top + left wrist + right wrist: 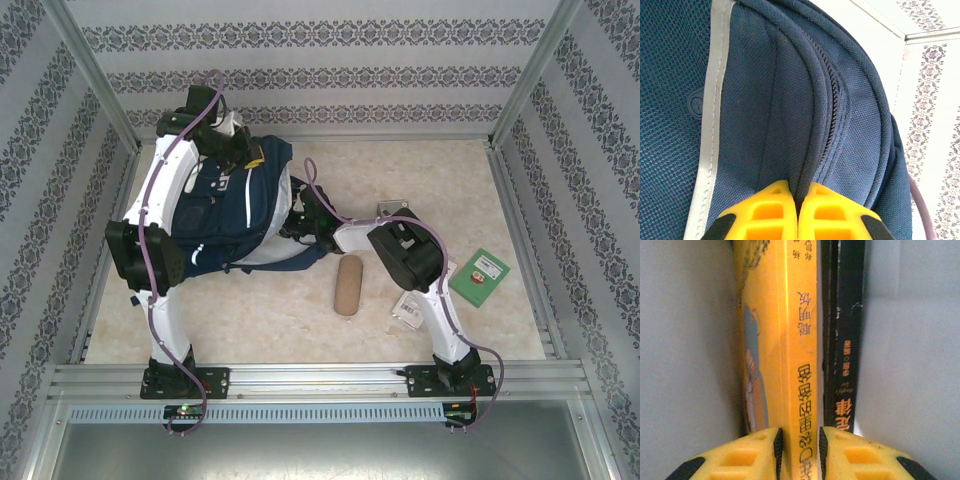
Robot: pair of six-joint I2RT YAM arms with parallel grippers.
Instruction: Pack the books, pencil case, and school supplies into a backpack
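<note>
The navy backpack (245, 205) lies at the back left of the table. My left gripper (235, 150) is at its top end, shut on a fold of navy fabric (807, 165) beside the zipper (830, 125); the jaws (799, 197) pinch it tight. My right gripper (300, 222) reaches into the bag's right side. Its jaws (799, 440) are part open around the spine of a yellow book (790, 340), with a black book (845, 340) pressed against that book's right side, pale lining on both sides. The tan pencil case (348, 284) lies on the table near the middle.
A small green flat item (480, 276) lies at the right. A flat packet (412, 305) is partly hidden under the right arm. Metal frame rails and patterned walls enclose the table on all sides.
</note>
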